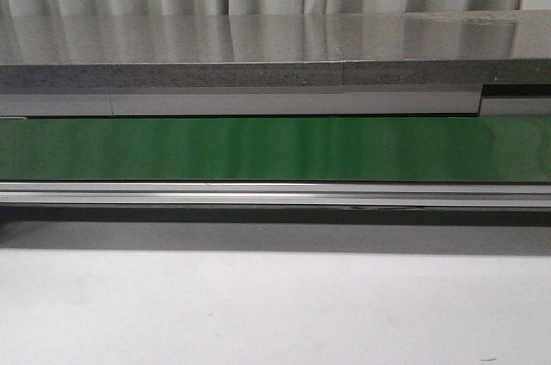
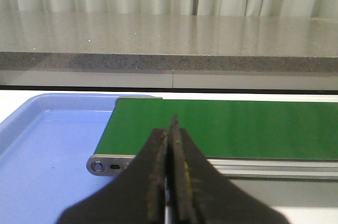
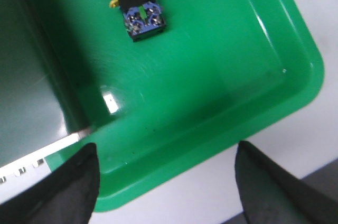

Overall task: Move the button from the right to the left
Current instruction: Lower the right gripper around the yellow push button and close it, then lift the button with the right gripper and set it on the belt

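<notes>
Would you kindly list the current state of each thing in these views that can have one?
Button: lying on its side in the green tray, not gripped.
Right gripper: open, above the tray's near edge, empty.
Left gripper: shut, empty, pointed at the belt's end.
Belt: bare, nothing on it.
Blue tray: empty where visible, under the belt's end.

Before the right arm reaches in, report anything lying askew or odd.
The button lies tipped on its side in the green tray, terminal end facing the camera instead of standing upright. The right gripper hangs open above it. Nothing else stands out.
</notes>
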Controlling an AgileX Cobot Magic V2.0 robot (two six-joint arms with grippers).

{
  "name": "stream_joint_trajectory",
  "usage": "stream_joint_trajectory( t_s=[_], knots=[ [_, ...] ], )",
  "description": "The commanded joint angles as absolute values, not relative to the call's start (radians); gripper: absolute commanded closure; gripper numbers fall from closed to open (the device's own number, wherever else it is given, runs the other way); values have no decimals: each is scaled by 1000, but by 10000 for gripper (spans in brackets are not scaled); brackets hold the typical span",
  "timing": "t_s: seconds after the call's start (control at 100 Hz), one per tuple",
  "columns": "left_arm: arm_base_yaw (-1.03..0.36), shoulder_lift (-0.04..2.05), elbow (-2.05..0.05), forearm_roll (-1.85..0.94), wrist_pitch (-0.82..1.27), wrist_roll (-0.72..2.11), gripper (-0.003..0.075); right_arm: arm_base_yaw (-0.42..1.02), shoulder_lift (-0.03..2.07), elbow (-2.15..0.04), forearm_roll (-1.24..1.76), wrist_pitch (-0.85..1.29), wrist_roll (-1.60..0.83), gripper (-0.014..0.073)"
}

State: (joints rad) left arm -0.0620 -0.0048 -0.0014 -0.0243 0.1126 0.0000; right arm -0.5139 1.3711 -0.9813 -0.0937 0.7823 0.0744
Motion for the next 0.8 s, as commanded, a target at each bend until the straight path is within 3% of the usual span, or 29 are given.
stream_joint_trajectory(
  t_s=[0.0,0.79],
  knots=[
    [-63,-36,43,-30,37,0,741,-527,1421,-1066,-58,743,23,53],
    [-63,-36,43,-30,37,0,741,-559,1870,-1367,26,748,-173,55]
  ],
)
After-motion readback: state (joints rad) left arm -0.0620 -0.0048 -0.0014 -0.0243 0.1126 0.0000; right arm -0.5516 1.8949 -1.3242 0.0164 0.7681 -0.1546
